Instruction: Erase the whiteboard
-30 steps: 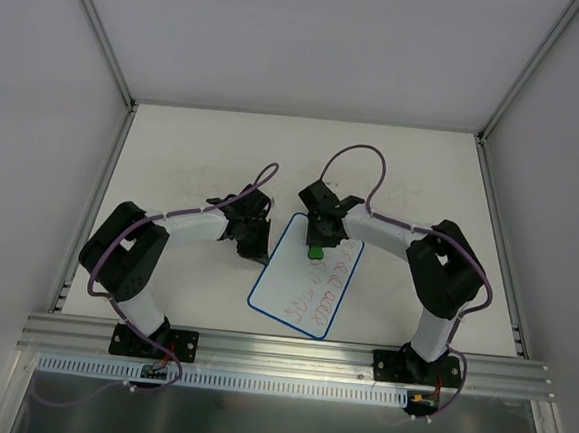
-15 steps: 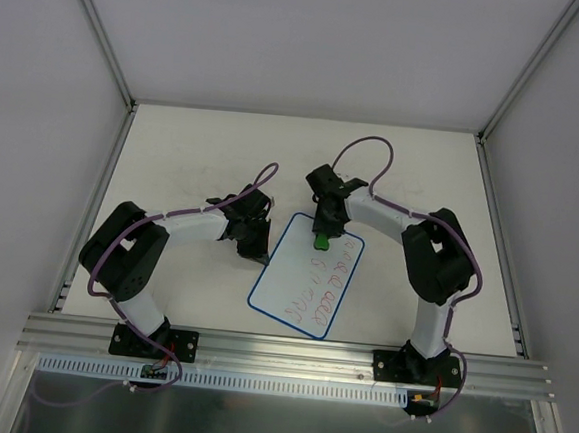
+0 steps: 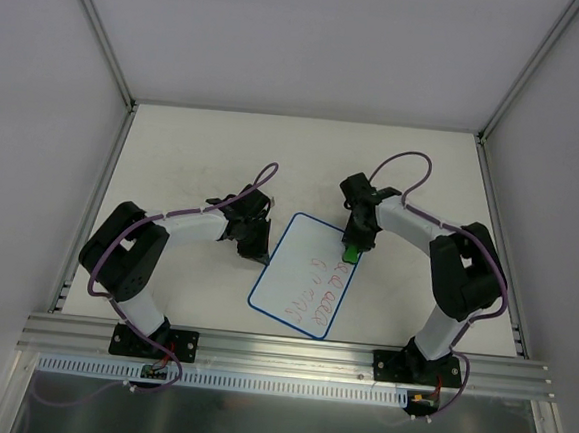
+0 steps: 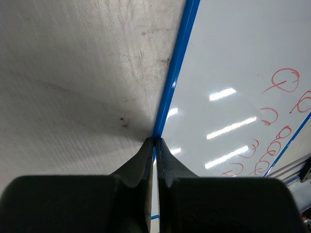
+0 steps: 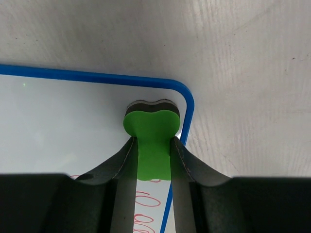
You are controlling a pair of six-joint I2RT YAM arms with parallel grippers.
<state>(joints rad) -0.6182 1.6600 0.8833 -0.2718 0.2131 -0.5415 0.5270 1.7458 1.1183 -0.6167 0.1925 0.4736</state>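
Whiteboard (image 3: 301,263) — left jaws pinch its rim — right jaws clamp eraser (image 5: 150,127).

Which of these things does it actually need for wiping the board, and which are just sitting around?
Part of the job:
whiteboard, its rim pinched by the left tool
green eraser, gripped in the right tool, at the board's corner

Just there:
table
purple cables
metal rail

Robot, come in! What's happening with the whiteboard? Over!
Left end effector shut on whiteboard rim. Right end effector shut on green eraser, at far right corner. Scribbles left on near part. Nothing in the way.
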